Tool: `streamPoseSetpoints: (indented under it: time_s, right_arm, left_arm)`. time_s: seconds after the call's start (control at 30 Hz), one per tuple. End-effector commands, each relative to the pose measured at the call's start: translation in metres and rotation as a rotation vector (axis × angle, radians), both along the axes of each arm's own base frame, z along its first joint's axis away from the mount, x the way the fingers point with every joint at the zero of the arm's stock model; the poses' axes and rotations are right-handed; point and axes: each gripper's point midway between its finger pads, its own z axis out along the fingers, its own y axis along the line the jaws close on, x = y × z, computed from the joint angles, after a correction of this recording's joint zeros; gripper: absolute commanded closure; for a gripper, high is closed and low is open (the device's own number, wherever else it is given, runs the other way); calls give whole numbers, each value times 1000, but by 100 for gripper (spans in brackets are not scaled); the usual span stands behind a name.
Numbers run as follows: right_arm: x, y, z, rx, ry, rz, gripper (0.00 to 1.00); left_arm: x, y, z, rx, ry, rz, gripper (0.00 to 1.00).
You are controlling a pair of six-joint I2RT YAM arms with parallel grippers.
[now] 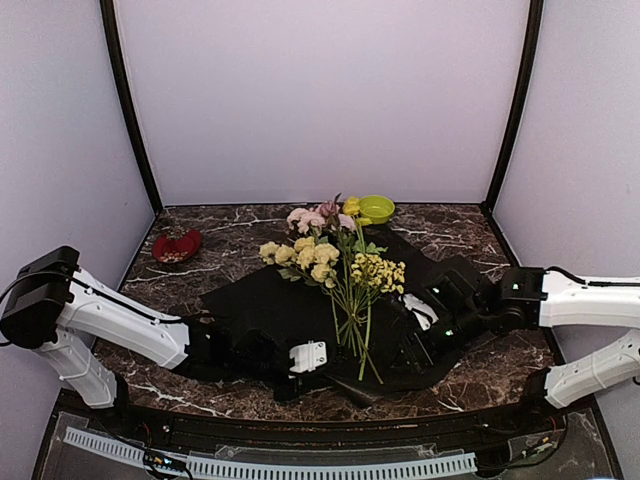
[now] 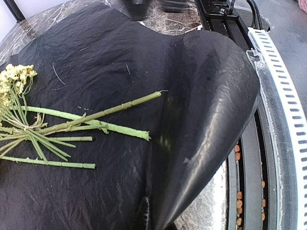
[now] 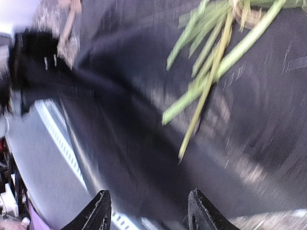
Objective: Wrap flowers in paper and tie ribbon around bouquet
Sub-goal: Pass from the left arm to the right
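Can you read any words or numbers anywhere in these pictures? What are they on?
None can be read. No words, numbers or labels show on the paper, the flowers or the green bowl. The right wrist view is blurred, so nothing small could be read there.

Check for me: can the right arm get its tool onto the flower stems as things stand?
Probably yes. The right tool stands open close to the flower stems, which lie bare on the paper, nothing between them; the wrist view is blurred, though.

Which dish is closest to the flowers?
The lime-green bowl at the back, right beside the top yellow bloom of the flowers. The red dish sits apart, far to the left.
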Motion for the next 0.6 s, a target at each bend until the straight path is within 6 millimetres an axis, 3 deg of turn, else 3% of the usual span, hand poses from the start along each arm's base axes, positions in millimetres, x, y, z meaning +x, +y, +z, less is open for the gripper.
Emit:
streamPoseSetpoints:
  time_s: [0.0,0.2,0.43,0.57]
  right_arm:
    - [-34,-14,-4,-12,62,-14,45]
    - [-42,-17,-17,-37,-6,-42,45]
    - [-25,-2,-10,-52,-372,32,41]
    - [-27,6,-14,3,-433,78,41]
  left_arm:
    - [-3,4,3,-22,31,-6,100]
    - [-3,5,1,-20,42,-4,100]
    - [0,10,-1,-25,79,6,100]
    - [2,10,-2,-28,94,8,100]
